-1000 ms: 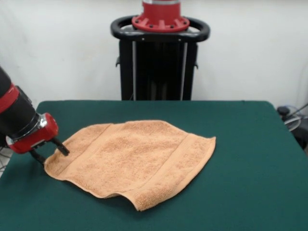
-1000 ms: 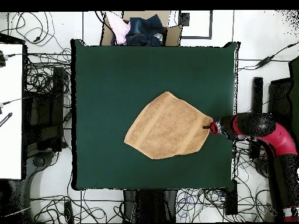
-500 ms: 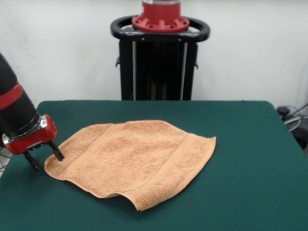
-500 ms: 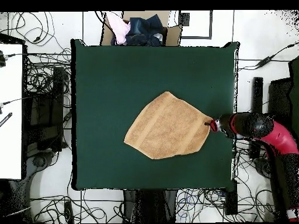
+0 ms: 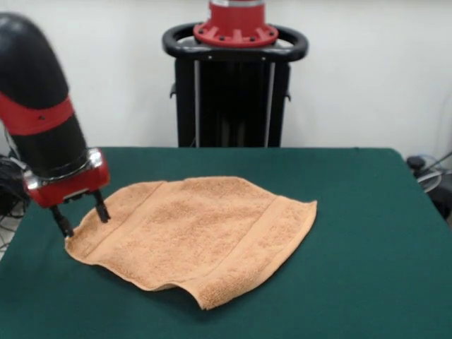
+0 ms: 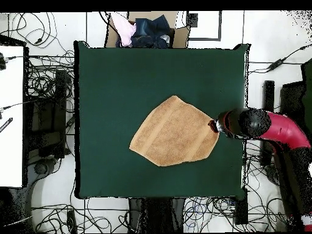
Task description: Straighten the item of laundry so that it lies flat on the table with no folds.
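Note:
The item of laundry [image 5: 198,236] [image 6: 174,132] is a light orange-tan towel spread on the green table [image 5: 367,254] [image 6: 122,79], with a woven band near each of two opposite edges. Its front corner looks slightly curled, and the cloth ripples a little. My gripper [image 5: 82,218] [image 6: 212,127] hangs open just above the towel's left corner in the front view, one finger on each side of that corner. Nothing is held between the fingers.
A cardboard box [image 6: 146,30] with dark and pink clothes sits beyond the table's far edge in the overhead view. Cables cover the floor around the table. The black pedestal [image 5: 233,85] stands behind the table.
The arm has risen and swung upright, and the gripper has shifted slightly inward over the towel's corner. The towel has not moved.

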Robot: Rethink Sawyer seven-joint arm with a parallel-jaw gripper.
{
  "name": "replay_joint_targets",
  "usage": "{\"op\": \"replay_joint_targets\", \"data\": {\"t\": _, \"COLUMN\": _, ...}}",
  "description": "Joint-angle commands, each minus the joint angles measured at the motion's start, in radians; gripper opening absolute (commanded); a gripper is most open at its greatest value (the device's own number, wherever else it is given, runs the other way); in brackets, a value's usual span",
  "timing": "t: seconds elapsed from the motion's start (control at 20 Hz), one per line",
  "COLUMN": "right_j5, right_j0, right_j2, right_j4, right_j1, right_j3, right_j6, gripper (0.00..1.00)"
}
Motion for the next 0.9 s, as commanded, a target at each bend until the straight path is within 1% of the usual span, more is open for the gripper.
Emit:
{"op": "replay_joint_targets", "data": {"t": 0.05, "right_j5": -0.053, "right_j0": 0.158, "right_j2": -0.144, "right_j4": 0.034, "right_j1": -0.184, "right_j3": 0.135, "right_j6": 0.401, "gripper": 1.0}}
{"op": "replay_joint_targets", "data": {"t": 0.2, "right_j5": -0.102, "right_j0": 0.211, "right_j2": -0.17, "right_j4": 0.056, "right_j1": -0.153, "right_j3": 0.135, "right_j6": 0.457, "gripper": 1.0}}
{"op": "replay_joint_targets", "data": {"t": 0.35, "right_j5": -0.248, "right_j0": 0.26, "right_j2": -0.21, "right_j4": 0.055, "right_j1": -0.082, "right_j3": 0.143, "right_j6": 0.547, "gripper": 1.0}}
{"op": "replay_joint_targets", "data": {"t": 0.55, "right_j5": -0.457, "right_j0": 0.314, "right_j2": -0.257, "right_j4": 0.064, "right_j1": 0.022, "right_j3": 0.128, "right_j6": 0.652, "gripper": 1.0}}
{"op": "replay_joint_targets", "data": {"t": 0.75, "right_j5": -0.662, "right_j0": 0.383, "right_j2": -0.32, "right_j4": 0.094, "right_j1": 0.103, "right_j3": 0.105, "right_j6": 0.755, "gripper": 1.0}}
{"op": "replay_joint_targets", "data": {"t": 0.9, "right_j5": -0.747, "right_j0": 0.429, "right_j2": -0.356, "right_j4": 0.134, "right_j1": 0.145, "right_j3": 0.079, "right_j6": 0.791, "gripper": 1.0}}
